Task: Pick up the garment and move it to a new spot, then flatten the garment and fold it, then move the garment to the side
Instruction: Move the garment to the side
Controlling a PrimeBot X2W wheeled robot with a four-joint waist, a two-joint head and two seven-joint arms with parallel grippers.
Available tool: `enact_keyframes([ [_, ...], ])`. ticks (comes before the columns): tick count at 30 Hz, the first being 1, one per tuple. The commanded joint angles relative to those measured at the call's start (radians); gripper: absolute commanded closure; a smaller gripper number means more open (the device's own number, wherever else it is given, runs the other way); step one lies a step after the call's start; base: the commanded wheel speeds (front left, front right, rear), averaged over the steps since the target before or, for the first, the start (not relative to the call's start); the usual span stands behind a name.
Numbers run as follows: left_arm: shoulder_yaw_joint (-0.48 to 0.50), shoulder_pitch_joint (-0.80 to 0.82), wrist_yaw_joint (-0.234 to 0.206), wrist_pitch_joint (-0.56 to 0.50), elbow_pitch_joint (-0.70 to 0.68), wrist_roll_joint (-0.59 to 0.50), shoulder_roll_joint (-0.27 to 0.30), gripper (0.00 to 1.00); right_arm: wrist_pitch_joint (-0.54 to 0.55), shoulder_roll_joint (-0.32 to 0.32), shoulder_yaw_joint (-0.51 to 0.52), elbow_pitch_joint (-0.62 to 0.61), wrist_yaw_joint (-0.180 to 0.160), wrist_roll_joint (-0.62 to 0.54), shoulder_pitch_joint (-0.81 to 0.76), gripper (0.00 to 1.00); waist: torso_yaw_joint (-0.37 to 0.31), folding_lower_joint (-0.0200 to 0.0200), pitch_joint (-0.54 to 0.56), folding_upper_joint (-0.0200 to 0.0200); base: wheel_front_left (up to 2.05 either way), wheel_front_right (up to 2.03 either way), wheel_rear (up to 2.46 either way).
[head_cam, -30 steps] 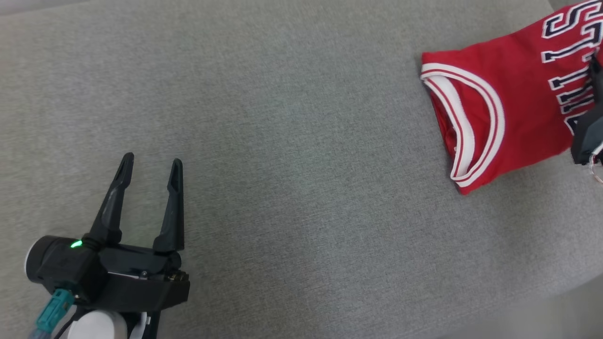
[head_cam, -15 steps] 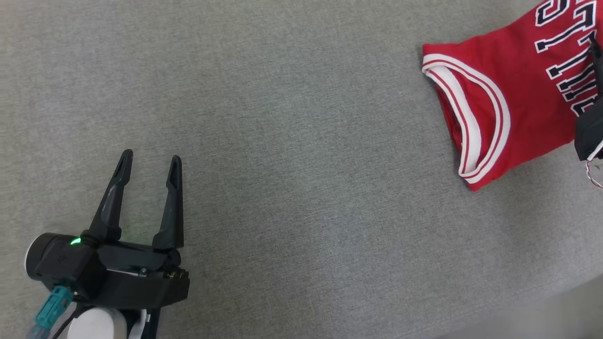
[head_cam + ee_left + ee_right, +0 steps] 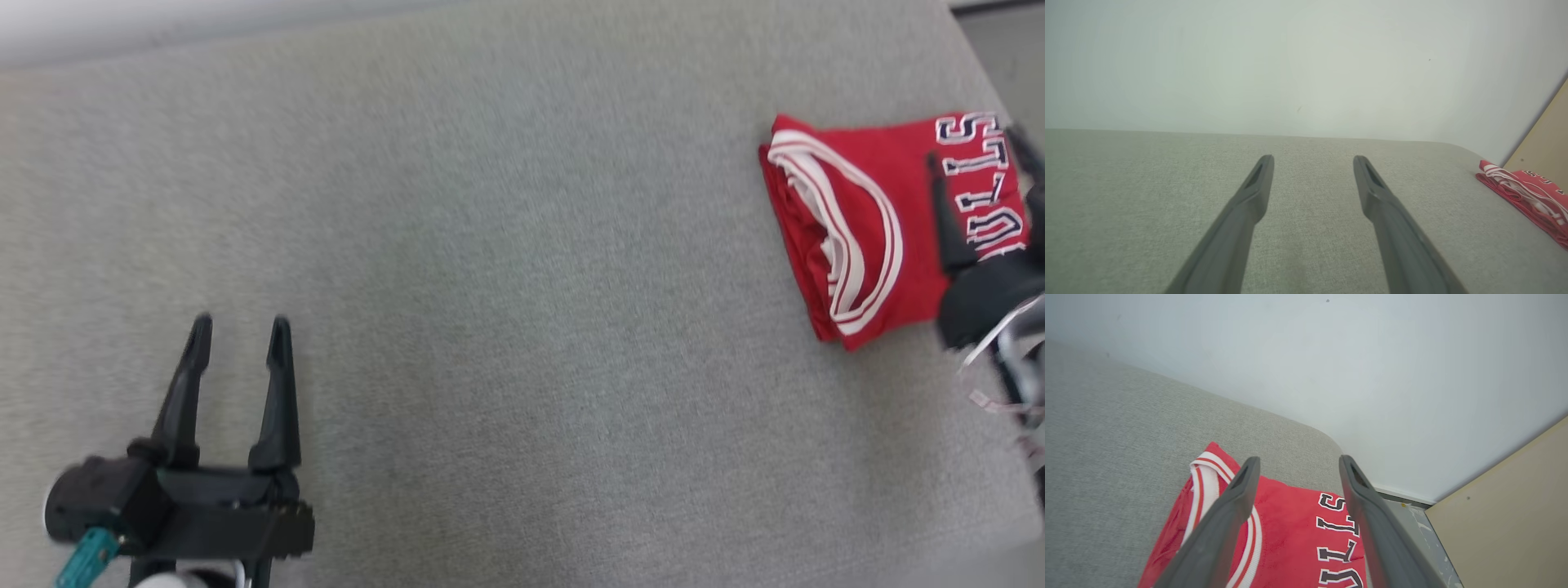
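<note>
Red garment (image 3: 1290,526) beneath right fingers (image 3: 1222,522), seemingly untouched

Even, soft, bright light; head view motion-blurred, wrist views sharp, faint shadows

The head view looks steeply down on the grey counter (image 3: 522,269) from well above, wide enough to catch the left pincer (image 3: 240,322) at lower left and the right pincer (image 3: 977,151) at the right edge; the left wrist view sits low, skimming the counter towards a pale wall (image 3: 1306,61); the right wrist view hangs close over the jersey (image 3: 1290,526) (all three views share it, at the counter's right end).
</note>
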State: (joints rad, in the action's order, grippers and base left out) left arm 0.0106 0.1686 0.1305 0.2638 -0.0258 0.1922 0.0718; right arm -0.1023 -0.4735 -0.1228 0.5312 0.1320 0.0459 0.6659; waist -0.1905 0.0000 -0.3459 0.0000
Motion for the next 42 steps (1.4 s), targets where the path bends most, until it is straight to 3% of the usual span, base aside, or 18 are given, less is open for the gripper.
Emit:
enact_keyframes([
  [1,0.008,-0.025,-0.005,0.000,0.007,0.010,-0.005,0.00,-0.012,0.015,-0.001,-0.014,-0.003,0.018,-0.027,0.00,0.038,0.0000,0.076,0.0000,0.00,0.00,0.00],
  [14,0.071,-0.161,-0.006,0.000,0.089,0.017,-0.020,0.00,-0.082,0.179,-0.002,-0.198,-0.003,0.168,-0.350,0.00,0.109,0.0000,0.307,0.0000,0.00,0.00,0.00],
  [21,0.085,-0.231,-0.024,0.000,0.123,0.015,-0.021,0.00,-0.120,0.317,0.053,-0.201,-0.003,0.160,-0.490,0.00,0.138,0.0000,0.378,0.0000,0.00,0.00,0.00],
  [26,0.083,-0.263,-0.043,0.000,0.147,0.025,-0.021,0.00,-0.137,0.378,0.051,-0.194,-0.003,0.139,-0.567,0.00,0.162,0.0000,0.411,0.0000,0.00,0.00,0.00],
  [42,0.080,-0.278,-0.060,0.000,0.167,0.026,-0.021,0.00,-0.120,0.406,0.065,-0.225,-0.003,0.115,-0.624,0.00,0.166,0.0000,0.437,0.0000,0.00,0.00,0.00],
])
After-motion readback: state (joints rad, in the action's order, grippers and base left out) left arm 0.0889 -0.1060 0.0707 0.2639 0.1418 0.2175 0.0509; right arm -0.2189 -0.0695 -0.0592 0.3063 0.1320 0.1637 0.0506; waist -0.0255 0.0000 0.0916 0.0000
